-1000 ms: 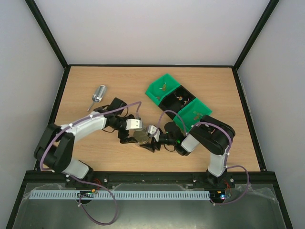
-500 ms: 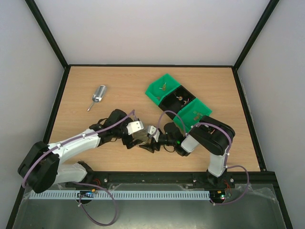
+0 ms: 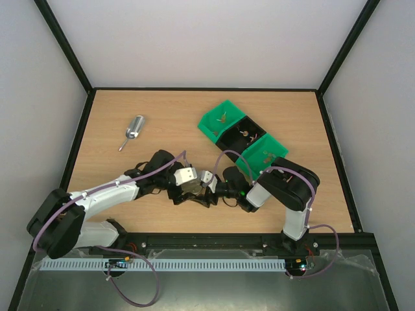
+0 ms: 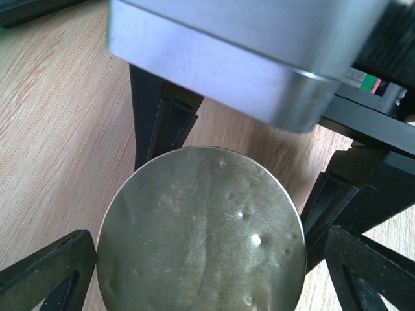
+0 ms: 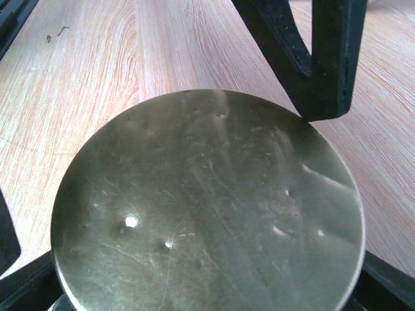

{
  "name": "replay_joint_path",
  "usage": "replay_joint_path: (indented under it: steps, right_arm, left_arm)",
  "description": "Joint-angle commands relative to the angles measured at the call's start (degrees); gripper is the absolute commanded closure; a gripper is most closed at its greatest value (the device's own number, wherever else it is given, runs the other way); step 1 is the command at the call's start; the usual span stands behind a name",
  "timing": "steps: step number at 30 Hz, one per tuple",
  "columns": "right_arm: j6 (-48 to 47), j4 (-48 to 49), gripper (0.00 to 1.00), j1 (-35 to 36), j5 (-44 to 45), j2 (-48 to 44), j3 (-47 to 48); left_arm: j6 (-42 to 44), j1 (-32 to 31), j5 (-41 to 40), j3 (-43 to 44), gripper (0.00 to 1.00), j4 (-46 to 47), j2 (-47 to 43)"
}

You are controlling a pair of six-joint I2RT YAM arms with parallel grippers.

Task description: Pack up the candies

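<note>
A round metal tin (image 3: 192, 188) is held on its side just above the table, between my two grippers. My left gripper (image 3: 186, 186) is open around one end; its wrist view shows one flat dented end face (image 4: 201, 233) filling the space between its fingers (image 4: 48, 275). My right gripper (image 3: 201, 188) grips the other end, whose face (image 5: 207, 207) fills its view. The candies show only as tiny specks in the green bins (image 3: 221, 119) (image 3: 266, 154) and in the black bin (image 3: 247, 135) between them.
A small metal scoop (image 3: 132, 130) lies at the back left of the table. The three bins stand in a diagonal row behind my right arm. Black frame rails edge the table.
My left arm has dropped low and stretched out, and its gripper has moved right onto the tin. The right arm and the tin have hardly moved.
</note>
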Motion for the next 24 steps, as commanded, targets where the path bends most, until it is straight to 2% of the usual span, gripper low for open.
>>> replay_joint_path:
  steps: [1,12,16,19,24]
  right_arm:
    - [-0.4,-2.7,0.43,0.3,1.3,-0.2,-0.9]
    - [-1.1,-2.7,0.43,0.4,1.2,-0.6,-1.4]
    - [-1.4,-2.7,0.43,0.4,0.9,-0.7,-1.5]
    - [-2.7,-2.8,0.43,0.4,-0.8,-0.9,-1.8]
    - [-5.2,-3.1,0.44,0.4,-4.7,-1.3,-2.5]
  left_arm:
    - [2.9,-0.3,3.6,0.0,0.02,-2.5,1.3]
    - [6.4,-0.3,1.0,1.6,0.08,-3.7,5.0]
    - [7.9,-0.2,1.5,1.3,0.17,-3.9,4.2]
    - [13.7,0.1,4.4,1.5,0.21,-7.0,4.0]
    - [30.5,2.8,10.6,6.8,0.21,-19.5,8.6]
